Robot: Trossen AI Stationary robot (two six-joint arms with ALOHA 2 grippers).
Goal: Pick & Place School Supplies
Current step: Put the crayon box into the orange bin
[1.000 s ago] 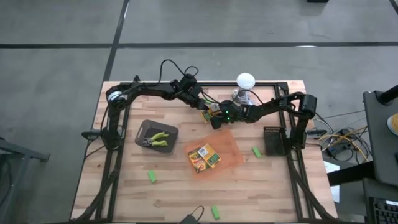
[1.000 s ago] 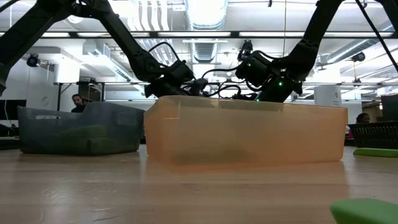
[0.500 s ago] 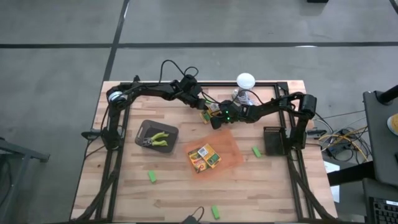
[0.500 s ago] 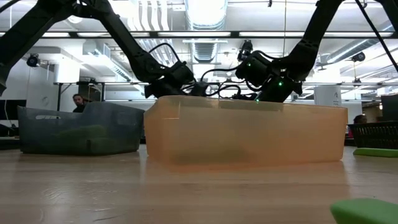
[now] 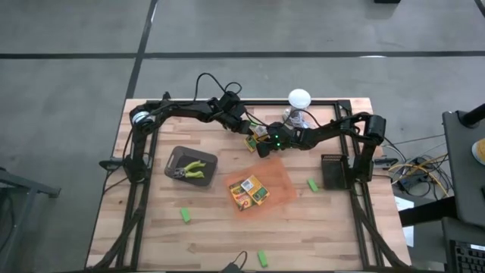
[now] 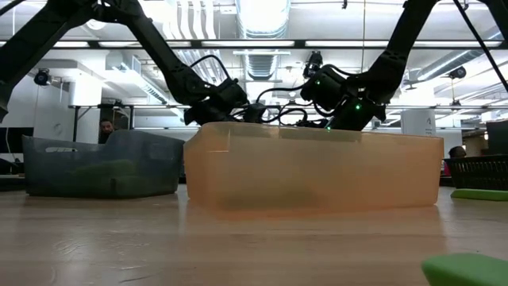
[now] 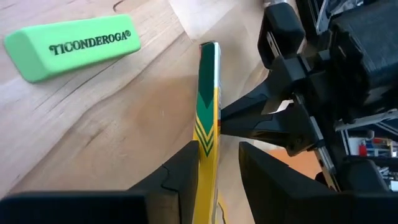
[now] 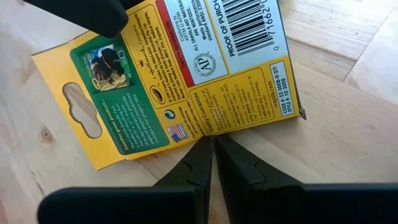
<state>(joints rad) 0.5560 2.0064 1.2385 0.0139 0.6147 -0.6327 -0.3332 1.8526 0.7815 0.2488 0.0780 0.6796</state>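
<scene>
Left gripper point(image 7: 214, 165), part open, straddles the flat yellow-and-green cardboard crayon box point(image 7: 208, 118) edge-on; right gripper point(image 8: 213, 163), fingers pinched together, presses against its face above the wooden tabletop point(image 5: 151, 227).

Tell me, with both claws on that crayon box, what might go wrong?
The left gripper hasn't closed on the crayon box, so it might twist away. The right gripper, shut, meets the box's side; a push could knock it out. It could drop short of the orange tray.
</scene>
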